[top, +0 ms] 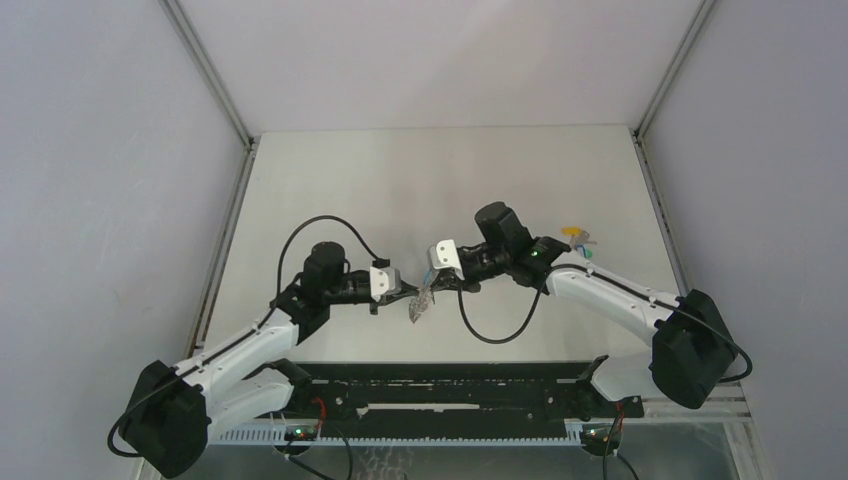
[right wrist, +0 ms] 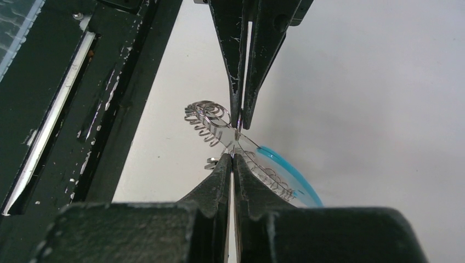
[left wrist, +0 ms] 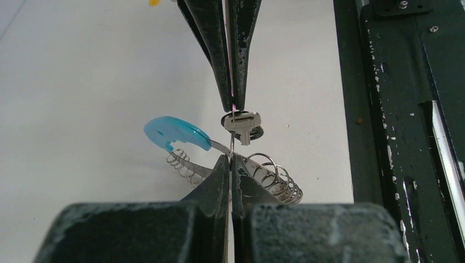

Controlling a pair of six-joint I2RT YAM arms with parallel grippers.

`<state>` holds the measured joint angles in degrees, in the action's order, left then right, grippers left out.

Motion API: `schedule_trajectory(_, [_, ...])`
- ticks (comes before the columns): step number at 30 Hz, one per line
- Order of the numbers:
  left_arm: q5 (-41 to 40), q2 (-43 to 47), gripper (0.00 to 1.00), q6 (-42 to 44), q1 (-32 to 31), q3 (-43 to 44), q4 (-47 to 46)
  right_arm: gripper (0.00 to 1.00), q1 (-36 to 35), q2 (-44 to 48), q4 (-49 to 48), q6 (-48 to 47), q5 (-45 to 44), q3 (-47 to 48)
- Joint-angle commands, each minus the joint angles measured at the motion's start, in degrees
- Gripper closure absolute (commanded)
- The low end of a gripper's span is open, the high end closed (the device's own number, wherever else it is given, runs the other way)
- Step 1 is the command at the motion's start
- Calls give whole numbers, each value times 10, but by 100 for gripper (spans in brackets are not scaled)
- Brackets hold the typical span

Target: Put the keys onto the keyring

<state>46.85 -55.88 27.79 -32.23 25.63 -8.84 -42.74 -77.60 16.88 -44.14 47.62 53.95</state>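
Observation:
The keyring [top: 420,305], a silvery coil of wire loops with a light blue band [left wrist: 175,133], hangs between both grippers above the table's middle. My left gripper [left wrist: 231,159] is shut on a thin wire ring of it. My right gripper [left wrist: 234,107] faces it tip to tip and is shut at the head of a small silver key [left wrist: 241,123] that sits on that ring. In the right wrist view my right gripper [right wrist: 233,156] meets the left one's fingertips [right wrist: 237,109], with the blue band [right wrist: 290,172] to the right. Yellow and teal keys [top: 578,238] lie at the back right.
A black rail [top: 450,385] runs along the table's near edge, close under the grippers; it shows in the left wrist view [left wrist: 384,109] and the right wrist view [right wrist: 82,82]. A yellow piece [left wrist: 155,2] lies at the far edge of the left wrist view. Cage posts stand at the back corners.

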Motion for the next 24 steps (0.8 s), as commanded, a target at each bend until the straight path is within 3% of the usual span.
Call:
schedule_trajectory(1, [23,-1,100,-19,-2,30,-43,100,-8,-1,-18,-2,-14,21])
schedule_trajectory(24, [16,-14,100,-28,-2,31,-48,100,-19,22,2,-3,-59,20])
